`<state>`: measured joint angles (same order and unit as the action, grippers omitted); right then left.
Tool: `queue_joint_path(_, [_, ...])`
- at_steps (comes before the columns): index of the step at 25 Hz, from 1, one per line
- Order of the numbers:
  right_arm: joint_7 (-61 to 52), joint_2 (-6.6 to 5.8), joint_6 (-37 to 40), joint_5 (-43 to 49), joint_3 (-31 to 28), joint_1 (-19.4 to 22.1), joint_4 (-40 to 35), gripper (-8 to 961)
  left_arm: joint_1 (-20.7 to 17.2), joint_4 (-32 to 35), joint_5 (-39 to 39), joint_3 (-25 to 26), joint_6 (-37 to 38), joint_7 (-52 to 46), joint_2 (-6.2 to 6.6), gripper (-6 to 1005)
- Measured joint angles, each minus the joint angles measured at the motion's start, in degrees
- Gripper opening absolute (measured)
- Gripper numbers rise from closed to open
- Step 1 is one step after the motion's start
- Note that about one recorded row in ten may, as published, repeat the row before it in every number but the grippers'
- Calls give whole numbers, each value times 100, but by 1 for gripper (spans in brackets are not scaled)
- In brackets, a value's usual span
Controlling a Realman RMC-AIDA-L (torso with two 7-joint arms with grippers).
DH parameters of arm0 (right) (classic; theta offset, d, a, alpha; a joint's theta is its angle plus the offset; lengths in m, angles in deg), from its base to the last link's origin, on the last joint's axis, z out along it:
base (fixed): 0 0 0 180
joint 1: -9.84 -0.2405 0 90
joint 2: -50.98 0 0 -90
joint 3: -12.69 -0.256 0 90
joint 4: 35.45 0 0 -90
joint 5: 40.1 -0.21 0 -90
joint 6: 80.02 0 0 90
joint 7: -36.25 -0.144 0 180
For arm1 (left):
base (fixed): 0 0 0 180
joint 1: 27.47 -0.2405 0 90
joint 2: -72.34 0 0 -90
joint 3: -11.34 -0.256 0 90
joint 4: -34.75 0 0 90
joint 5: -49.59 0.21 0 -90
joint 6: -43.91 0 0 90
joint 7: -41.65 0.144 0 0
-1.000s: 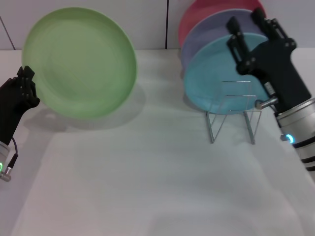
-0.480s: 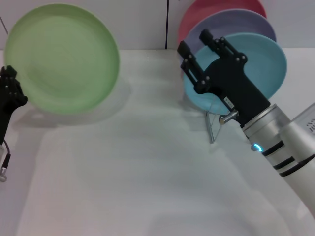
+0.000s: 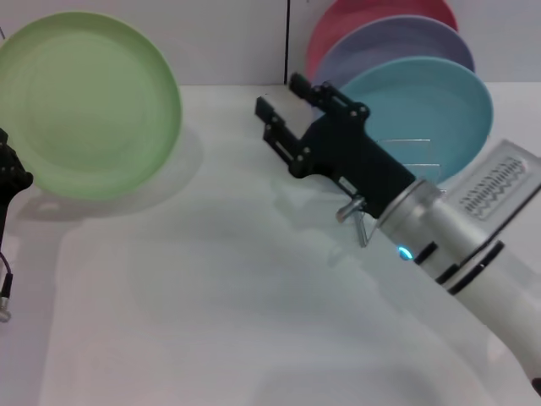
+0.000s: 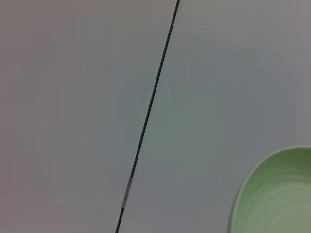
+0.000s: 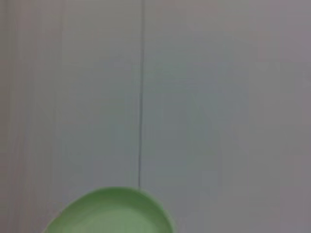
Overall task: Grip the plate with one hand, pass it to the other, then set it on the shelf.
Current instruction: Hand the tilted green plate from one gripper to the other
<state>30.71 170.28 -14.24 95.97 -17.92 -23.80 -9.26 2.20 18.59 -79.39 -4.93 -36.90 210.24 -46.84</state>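
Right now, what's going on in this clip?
The left gripper holds the light green plate upright by its lower edge, lifted at the robot's far left. The right gripper, jaws open, reaches across the table toward it, apart from it. The wire rack behind already holds turquoise, lavender and pink plates. No handover yet.

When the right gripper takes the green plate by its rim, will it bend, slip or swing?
The green plate keeps its round shape while the left gripper holds it at one edge, so it is probably stiff and light. Its surface looks smooth, so a rim grip may slip. The right gripper is open, apart from it.
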Motion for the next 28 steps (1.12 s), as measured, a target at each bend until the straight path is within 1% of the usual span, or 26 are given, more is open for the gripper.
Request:
queue_joint_path(2, [-1, 0, -255, 40, -26, -71, 47, 517, 0, -2, 17, 1, -10, 1, 0, 38])
queue_joint_path(3, [-2, 1, -568, 28, -70, -136, 123, 517, -3, -5, 88, 2, -41, 4, 0, 38])
queue_joint_path(4, [-2, 1, -568, 28, -70, -136, 123, 517, -3, -5, 88, 2, -41, 4, 0, 38])
queue_joint_path(7, [-4, 7, -989, 2, -236, -201, 231, 516, -7, -47, 177, 4, -87, 6, 0, 39])
queue_joint_path(8, [-5, 8, -1253, 7, -353, -248, 301, 516, -12, -70, 226, 4, -115, 7, 0, 39])
queue_joint_path(9, [-5, 8, -1253, 7, -353, -248, 301, 516, -12, -70, 226, 4, -115, 7, 0, 39])
queue_joint_path(13, [-13, -7, -1837, 27, -481, -444, 441, 516, -32, -85, 481, 7, -209, 9, 0, 39])
queue_joint_path(14, [-13, -7, -1837, 27, -481, -444, 441, 516, -32, -85, 481, 7, -209, 9, 0, 39])
queue_joint_path(15, [-14, -10, -2010, 27, -520, -496, 491, 516, -32, -89, 537, 9, -218, 10, 0, 39])
queue_joint_path(20, [-19, -4, -2204, 11, -559, -562, 597, 516, -32, -90, 572, -1, -230, 12, 0, 39])
queue_joint_path(28, [-221, -2, -2244, -11, -604, -638, 655, 515, -36, -89, 577, -23, -242, 15, 0, 40])
